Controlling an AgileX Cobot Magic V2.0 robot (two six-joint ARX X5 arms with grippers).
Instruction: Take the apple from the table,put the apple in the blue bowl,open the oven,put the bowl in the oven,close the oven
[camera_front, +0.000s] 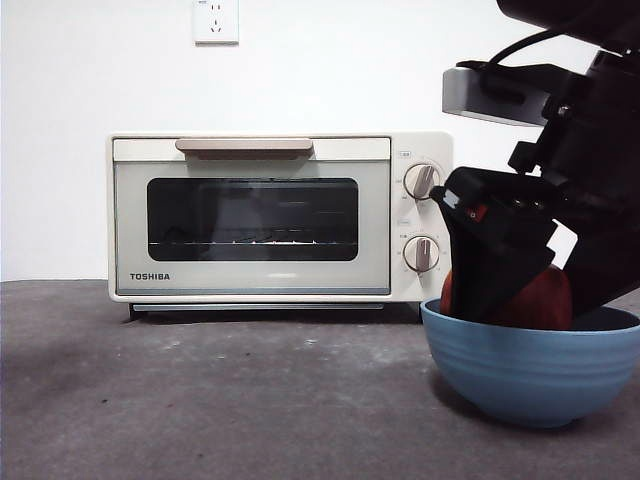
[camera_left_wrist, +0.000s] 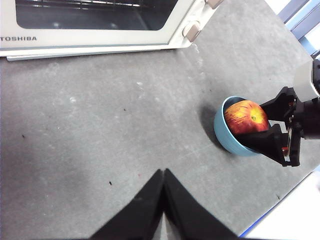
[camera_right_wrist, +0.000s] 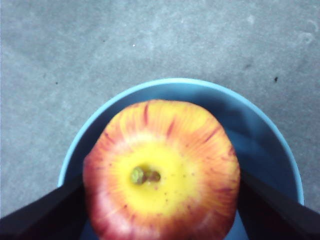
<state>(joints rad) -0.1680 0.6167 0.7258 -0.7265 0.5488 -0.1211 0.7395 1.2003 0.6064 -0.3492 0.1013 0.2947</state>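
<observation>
Apple at the bowl, oven not yet opened

On the left, oven (camera_front: 280, 217) closed, door flat, bar handle (camera_front: 244, 148) along the top edge of the door, two knobs (camera_front: 421, 181) at its right side. In front of it, wide bare stretch of table (camera_front: 200, 400), enough room for the door to drop forward and for an arm to reach the handle. Left gripper (camera_left_wrist: 164, 176) hanging above this bare stretch, jaws pressed together, nothing held, well apart from the bowl.

Further right, blue bowl (camera_front: 530, 370) just beside the oven's right front corner, near the right side of the table. Apple (camera_right_wrist: 161, 170) inside the rim, stem upward. Right gripper (camera_front: 505, 290) reaching down into the bowl, jaws spread to the apple's width and opening at both its sides. Impossible to tell if the apple already rests on the bottom.

Judged so: first two steps nearly finished, release under way. Left to do: opening the door, bowl inside, closing. Little room at the bowl's right side.
</observation>
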